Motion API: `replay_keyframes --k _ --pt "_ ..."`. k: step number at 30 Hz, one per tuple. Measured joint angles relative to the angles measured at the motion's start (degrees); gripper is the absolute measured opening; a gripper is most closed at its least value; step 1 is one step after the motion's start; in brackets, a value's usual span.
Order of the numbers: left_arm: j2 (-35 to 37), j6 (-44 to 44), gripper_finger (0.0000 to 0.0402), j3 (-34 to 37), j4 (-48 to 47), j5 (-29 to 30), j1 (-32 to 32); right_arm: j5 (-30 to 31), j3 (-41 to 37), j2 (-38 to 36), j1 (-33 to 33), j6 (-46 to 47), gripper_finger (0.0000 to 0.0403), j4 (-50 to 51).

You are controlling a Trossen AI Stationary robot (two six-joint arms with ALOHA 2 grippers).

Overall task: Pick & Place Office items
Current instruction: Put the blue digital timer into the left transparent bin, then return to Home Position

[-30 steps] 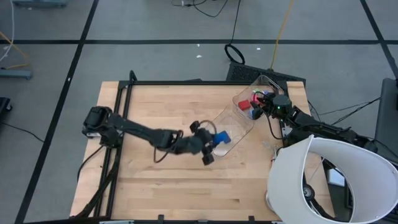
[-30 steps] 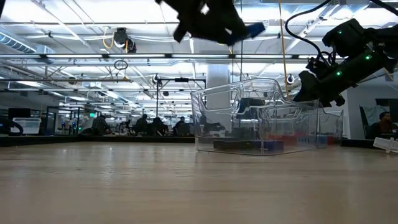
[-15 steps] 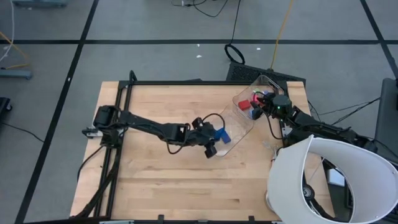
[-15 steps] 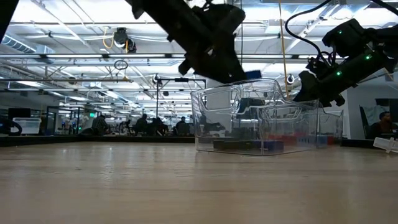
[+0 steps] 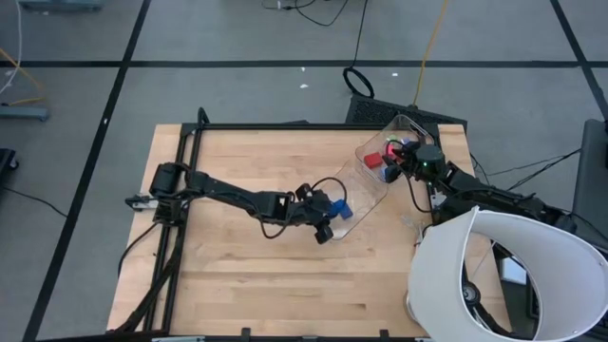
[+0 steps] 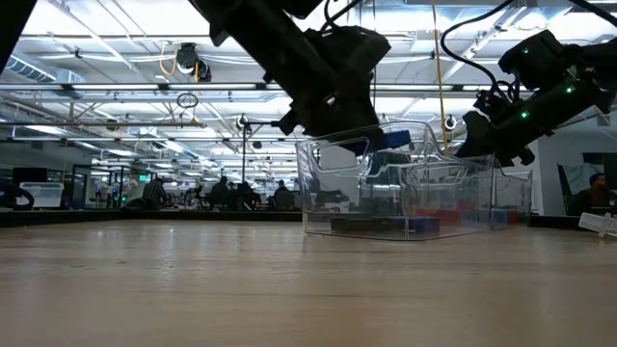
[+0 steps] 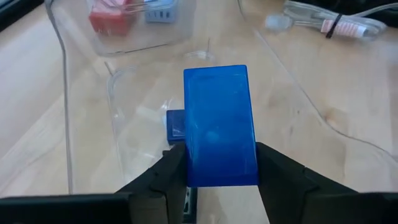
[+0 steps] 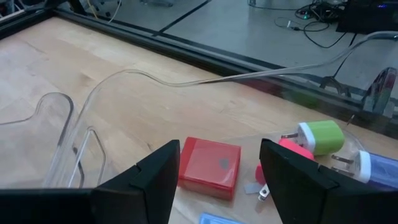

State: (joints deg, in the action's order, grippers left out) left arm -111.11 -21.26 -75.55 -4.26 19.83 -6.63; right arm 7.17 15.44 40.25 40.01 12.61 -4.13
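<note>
My left gripper [image 5: 328, 217] is shut on a blue flat block [image 7: 220, 124] just over the near-left end of the clear bin [image 5: 375, 185]. The block also shows in the high view [image 5: 340, 207]. A smaller blue piece [image 7: 176, 124] lies on the bin's floor under it. A red block [image 8: 210, 167], a green piece [image 8: 320, 137], a pink-red piece [image 8: 291, 154] and a light-blue piece [image 7: 165, 9] lie at the bin's far-right end. My right gripper [image 5: 414, 160] is open above that end, over the pieces, touching none. My left gripper pinches the blue block's two long sides near its rear end [image 7: 219, 171] between its two fingers [image 7: 169, 175]. The fingers lie along the block, coming from the table's left and slanting down. The block sticks out ahead of the fingers, lifted clear of the bin's floor.
The bin lies slantwise from the table's middle to its far-right corner. A white cable [image 7: 323, 22] lies on the wood beside the bin. A large white shade [image 5: 494, 275] covers the near-right corner. Bare wood [image 5: 247, 285] stretches along the near-left side.
My left gripper has gone down and toward the table's right edge with the blue block, from well above the bin to the level of its rim at its near-left end. The gripper has stayed shut on the block.
</note>
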Motion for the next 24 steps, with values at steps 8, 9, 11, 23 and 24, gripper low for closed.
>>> replay_keyframes --k 8,9,11,23,24 --pt "0.0 -0.3 0.017 0.0 0.1 -0.3 0.2 0.0 0.0 0.0 0.0 0.0 0.0212 0.0" --pt "0.0 -0.3 0.0177 0.0 0.1 -0.3 0.2 0.0 0.0 0.0 0.0 0.0 0.0212 0.0" --pt "0.0 -0.3 0.0186 0.0 -0.1 -0.3 0.2 0.0 0.0 0.0 0.0 0.0 0.0212 0.0" --pt "0.0 -0.1 0.0138 0.0 0.2 -0.3 0.1 0.0 0.0 0.0 0.0 0.0 0.0212 0.0" --pt "0.0 0.2 0.0134 0.0 0.1 -0.3 0.1 0.0 0.0 0.0 0.0 0.0 0.0212 0.0"
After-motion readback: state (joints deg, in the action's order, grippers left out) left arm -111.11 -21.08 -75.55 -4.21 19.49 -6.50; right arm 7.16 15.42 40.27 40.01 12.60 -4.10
